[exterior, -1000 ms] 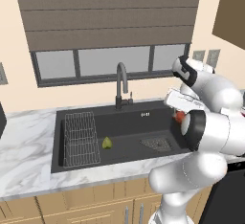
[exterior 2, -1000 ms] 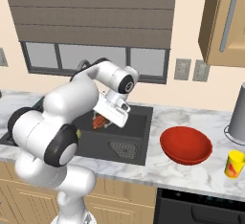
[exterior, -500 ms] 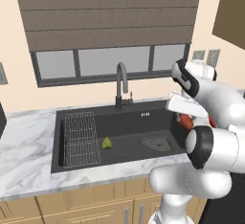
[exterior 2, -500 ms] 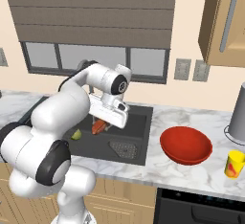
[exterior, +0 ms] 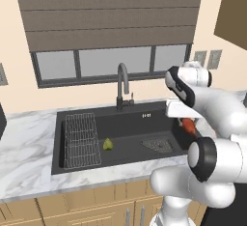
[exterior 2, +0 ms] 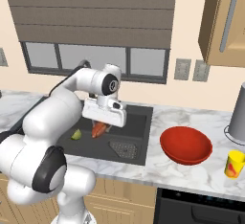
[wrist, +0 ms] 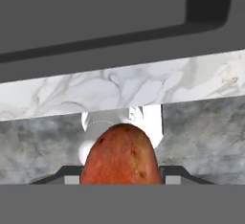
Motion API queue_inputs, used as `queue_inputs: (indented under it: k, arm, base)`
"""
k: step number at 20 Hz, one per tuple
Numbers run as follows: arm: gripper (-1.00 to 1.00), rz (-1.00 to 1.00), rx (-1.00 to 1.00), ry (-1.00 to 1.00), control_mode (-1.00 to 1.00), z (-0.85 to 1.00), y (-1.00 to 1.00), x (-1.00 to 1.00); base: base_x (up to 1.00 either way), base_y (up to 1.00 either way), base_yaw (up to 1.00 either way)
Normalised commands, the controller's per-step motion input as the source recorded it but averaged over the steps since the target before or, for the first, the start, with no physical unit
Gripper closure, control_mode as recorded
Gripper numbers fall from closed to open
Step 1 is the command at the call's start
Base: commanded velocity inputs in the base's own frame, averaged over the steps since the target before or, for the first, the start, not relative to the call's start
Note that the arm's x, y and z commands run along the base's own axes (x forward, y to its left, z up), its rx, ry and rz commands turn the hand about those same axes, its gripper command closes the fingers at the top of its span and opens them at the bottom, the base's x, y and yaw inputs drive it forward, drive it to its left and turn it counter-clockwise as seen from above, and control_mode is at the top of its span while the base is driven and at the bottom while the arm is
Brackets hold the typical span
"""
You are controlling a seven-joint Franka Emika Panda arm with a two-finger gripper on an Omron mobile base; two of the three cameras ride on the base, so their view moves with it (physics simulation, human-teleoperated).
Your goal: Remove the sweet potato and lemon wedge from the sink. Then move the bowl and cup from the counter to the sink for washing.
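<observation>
In the left base view the gripper hangs over the right end of the sink, closed on the sweet potato; the orange-red lump juts down and toward the counter side below the white hand, so its long axis runs at a slant, neither level nor plumb; the lemon wedge lies on the basin floor just beside the wire rack, well apart from the gripper.

In the right base view the gripper holds the sweet potato above the basin; here the lump points down and to the left, its lower tip clear of the sink floor; the lemon wedge sits low beside the arm; the red bowl and the yellow cup stand on the marble counter to the right.

In the hand view the sweet potato rises between the jaws, its rounded end pointing away from the camera; I judge it firm, fairly light and smooth-skinned, apt to pivot if pinched near a tapering tip, so a hold across its thick middle suits best; whether the present grip is that central cannot be told.
</observation>
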Motion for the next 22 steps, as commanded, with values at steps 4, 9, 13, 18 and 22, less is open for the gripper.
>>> queue_inputs:
  k: [4, 9, 13, 18, 22]
  arm:
    - [1.00, 0.00, -0.14, -0.02, -1.00, -0.13, -0.08, 0.00]
    - [1.00, 0.00, -0.11, -0.10, -1.00, -0.11, -0.14, -0.06]
    - [1.00, 0.00, -0.08, -0.10, -1.00, -0.11, -0.14, -0.05]
    - [1.00, 0.00, -0.04, -0.02, -1.00, -0.13, -0.17, 0.00]
    - [1.00, 0.00, 0.00, 0.00, -1.00, -0.13, -0.12, 0.00]
  base:
    - [0.00, 0.00, 0.00]
    - [0.00, 0.00, 0.00]
    - [0.00, 0.00, 0.00]
    - [0.00, 0.00, 0.00]
    - [0.00, 0.00, 0.00]
